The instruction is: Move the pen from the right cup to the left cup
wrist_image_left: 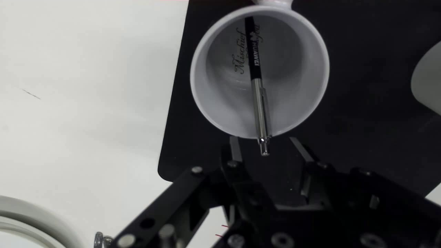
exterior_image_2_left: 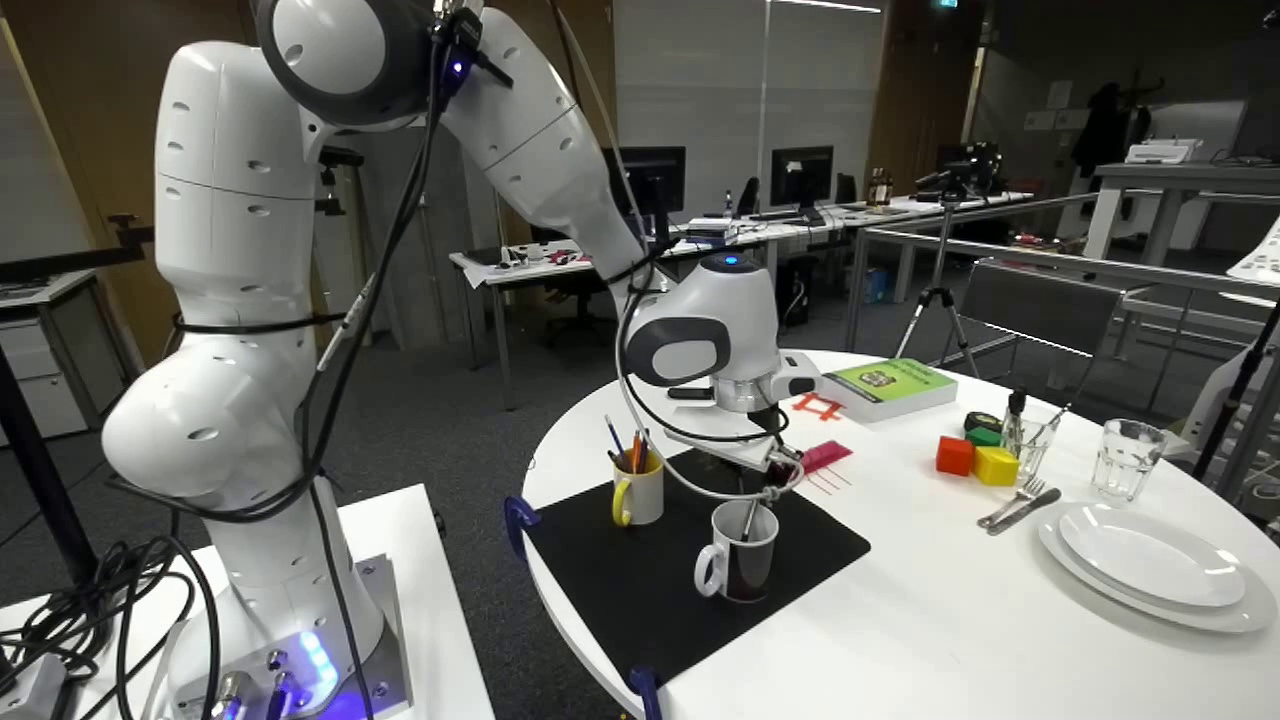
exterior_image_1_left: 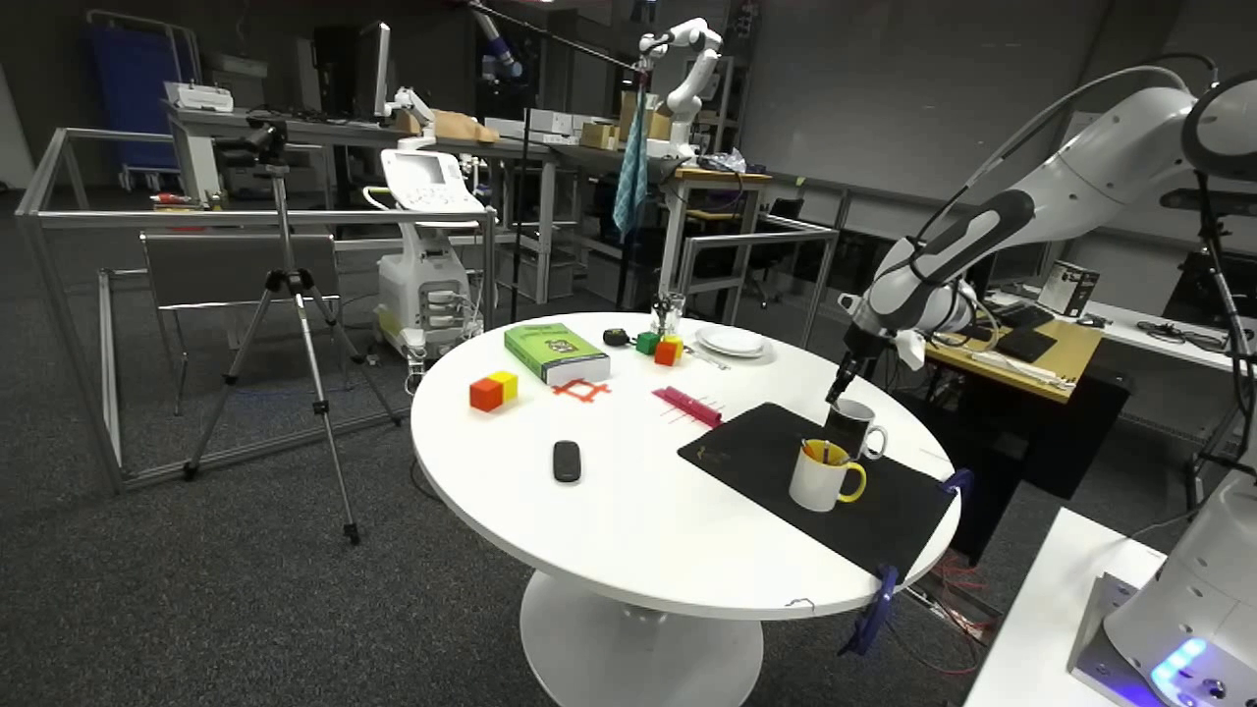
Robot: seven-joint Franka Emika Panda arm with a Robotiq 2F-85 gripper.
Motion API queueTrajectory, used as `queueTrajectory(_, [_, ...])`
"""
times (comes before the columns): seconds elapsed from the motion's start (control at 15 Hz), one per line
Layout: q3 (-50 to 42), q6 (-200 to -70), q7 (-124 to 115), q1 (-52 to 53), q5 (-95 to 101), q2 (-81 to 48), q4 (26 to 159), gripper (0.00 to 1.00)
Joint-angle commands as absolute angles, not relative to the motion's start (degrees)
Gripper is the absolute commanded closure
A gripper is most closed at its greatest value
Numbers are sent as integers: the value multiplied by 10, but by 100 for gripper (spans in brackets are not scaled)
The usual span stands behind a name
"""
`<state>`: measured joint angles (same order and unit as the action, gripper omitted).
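Wrist view: the black-and-silver Huawei pen (wrist_image_left: 257,84) leans in the white-lined black mug (wrist_image_left: 291,100), long axis aimed at my gripper (wrist_image_left: 264,139), its silver end showing past the rim between the fingers. The jaws stand apart, a gap on both sides, gripping nothing; depth I can't judge. I'd squeeze there, then draw it out along its slant before heading for the yellow-handled mug (exterior_image_2_left: 646,495) standing nearby.
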<state>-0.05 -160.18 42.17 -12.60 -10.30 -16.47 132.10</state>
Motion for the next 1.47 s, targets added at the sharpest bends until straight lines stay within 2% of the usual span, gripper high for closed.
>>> queueTrajectory(0.0, [14, -1616, 425, -144, -103, -177, 1310, 92])
queueTrajectory(0.07, [15, -1616, 425, -145, -102, -178, 1309, 99])
queueTrajectory(0.13, [15, -1616, 425, -146, -102, -180, 1309, 100])
queueTrajectory(0.6, [15, -1613, 427, -148, -95, -174, 1310, 98])
queueTrajectory(1.4, [42, -1608, 489, -161, -149, -93, 1338, 98])
